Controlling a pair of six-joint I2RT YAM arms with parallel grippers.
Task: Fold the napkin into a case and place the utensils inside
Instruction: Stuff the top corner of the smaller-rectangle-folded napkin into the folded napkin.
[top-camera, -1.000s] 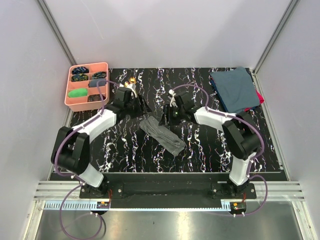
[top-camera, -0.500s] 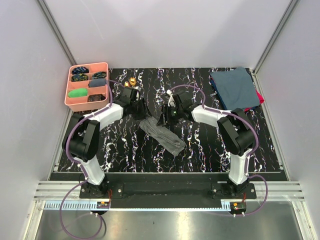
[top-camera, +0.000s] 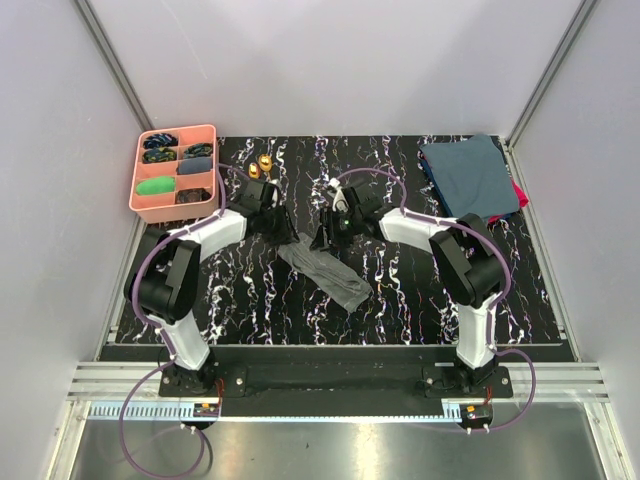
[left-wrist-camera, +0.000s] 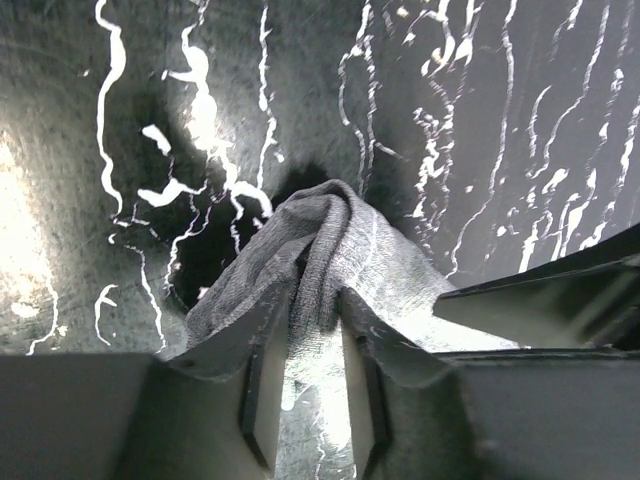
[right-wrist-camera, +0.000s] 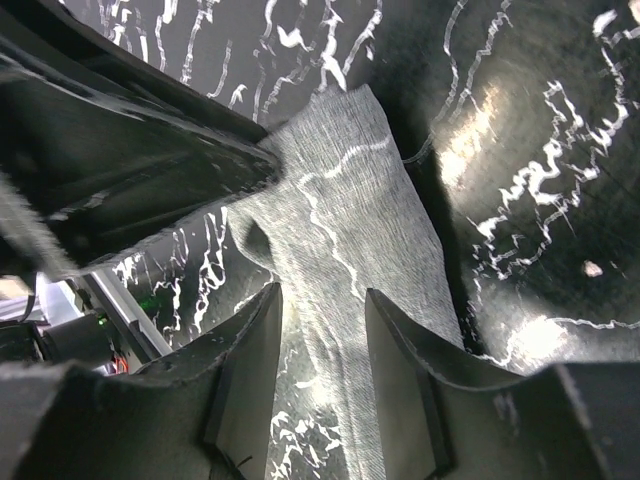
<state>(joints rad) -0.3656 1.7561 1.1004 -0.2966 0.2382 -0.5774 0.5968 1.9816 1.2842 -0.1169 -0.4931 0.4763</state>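
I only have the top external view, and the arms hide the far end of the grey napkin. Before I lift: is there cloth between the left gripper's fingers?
Observer: Yes. In the left wrist view a raised ridge of the napkin fills the gap between the fingers of the left gripper.
Operator: And the right one?
Observer: The right gripper has its fingers apart, with the napkin running between them. It isn't gripping yet.
Operator: Is the fabric flat there?
Observer: Mostly, with one small pucker just ahead of its fingertips.
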